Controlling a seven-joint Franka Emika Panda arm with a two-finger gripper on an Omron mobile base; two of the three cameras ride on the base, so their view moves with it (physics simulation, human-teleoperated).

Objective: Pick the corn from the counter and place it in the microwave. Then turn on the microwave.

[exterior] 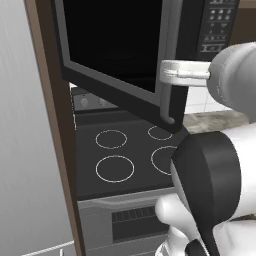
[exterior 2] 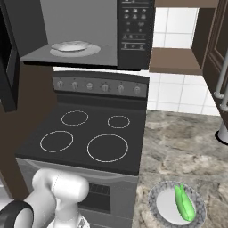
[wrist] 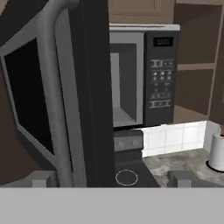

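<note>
Claw (wrist: pixel 112 178) wide open, empty, raised beside the swung-open microwave door (wrist: pixel 65 96). Corn (exterior 2: pixel 184 203) lying on a grey plate (exterior 2: pixel 161 205) on the counter (exterior 2: pixel 187 142), right of the stovetop (exterior 2: pixel 84 133), low and well apart from the claw, long axis running away from the base.

Both base views flank the stovetop (exterior: pixel 130 155); hand view faces microwave (wrist: pixel 144 78).

The microwave (exterior: pixel 150 55) door is cut off at the frame top; its button panel (exterior 2: pixel 135 26) labels are illegible.
</note>
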